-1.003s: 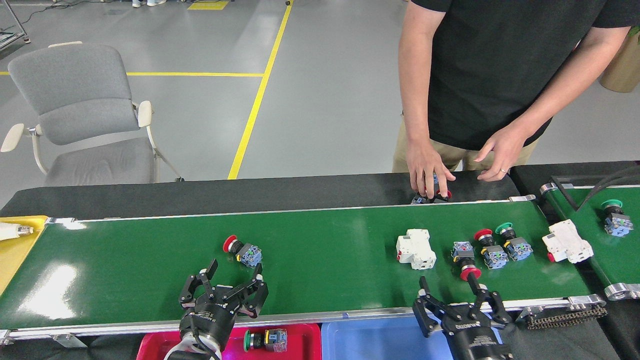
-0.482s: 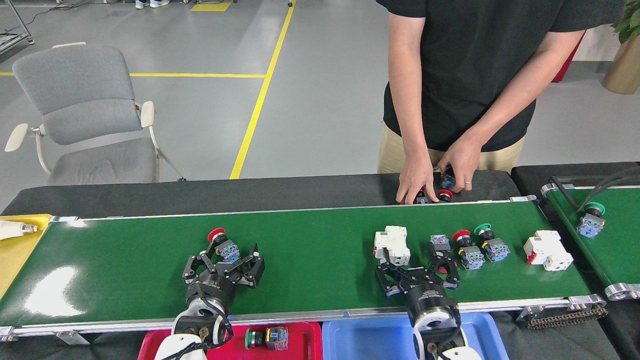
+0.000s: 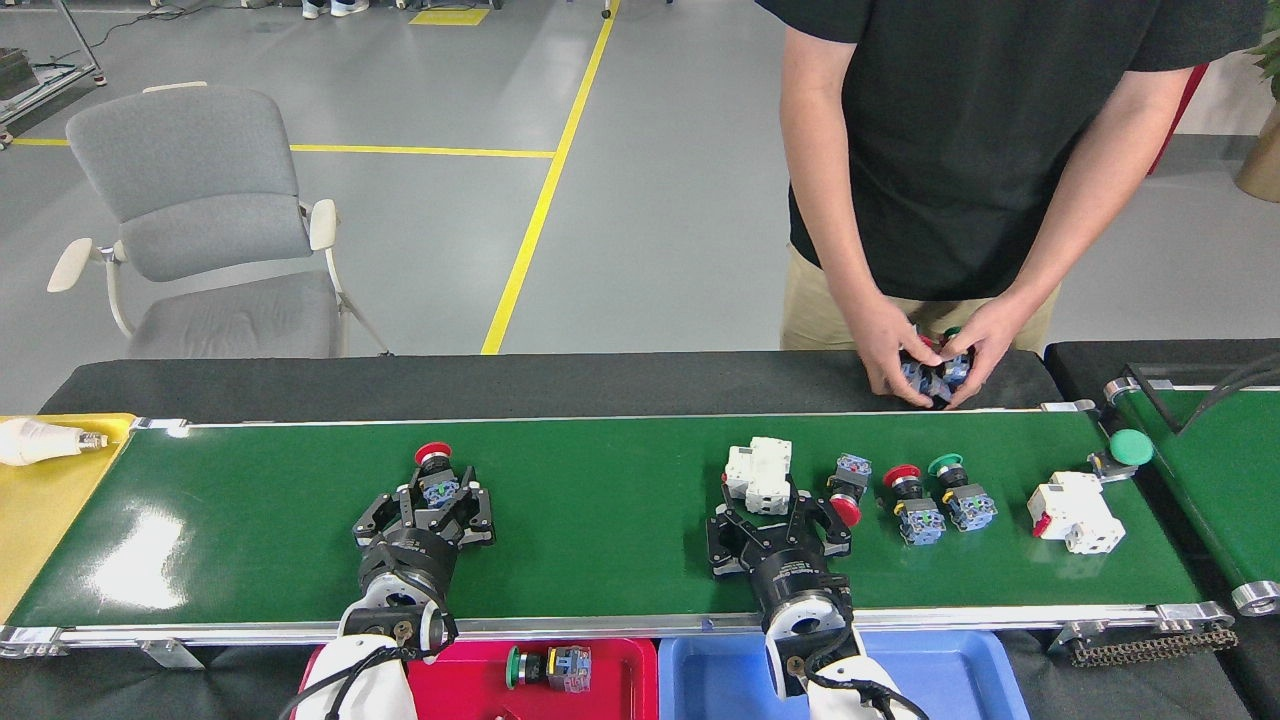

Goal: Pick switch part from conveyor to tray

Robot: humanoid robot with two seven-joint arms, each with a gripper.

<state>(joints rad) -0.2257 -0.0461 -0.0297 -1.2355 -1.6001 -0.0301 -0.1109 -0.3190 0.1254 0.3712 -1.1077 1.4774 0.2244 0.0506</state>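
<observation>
On the dark-green conveyor (image 3: 610, 520) stands a red-capped push-button switch part (image 3: 435, 472). My left gripper (image 3: 437, 497) is closing, with its fingers on either side of the part's blue body. My right gripper (image 3: 775, 510) is closing just in front of a white breaker part (image 3: 758, 475), its fingers reaching up beside the breaker's near end. Below the near rail lies a red tray (image 3: 620, 680) that holds a green-capped switch part (image 3: 548, 667). Next to it is a blue tray (image 3: 715, 670).
More switch parts lie right of the breaker: red-capped (image 3: 848, 488), red-capped (image 3: 910, 492), green-capped (image 3: 955, 490), another white breaker (image 3: 1075, 512), a green cap (image 3: 1130, 447) at the belt's end. A person's hands (image 3: 930, 365) hold switches behind the far rail. A yellow tray (image 3: 40, 500) holds a bulb (image 3: 45, 440).
Both grippers have moved forward from the near rail onto the belt, the left up to the red-capped switch, the right up to the white breaker. The parts drifted left. The person's hands came together.
</observation>
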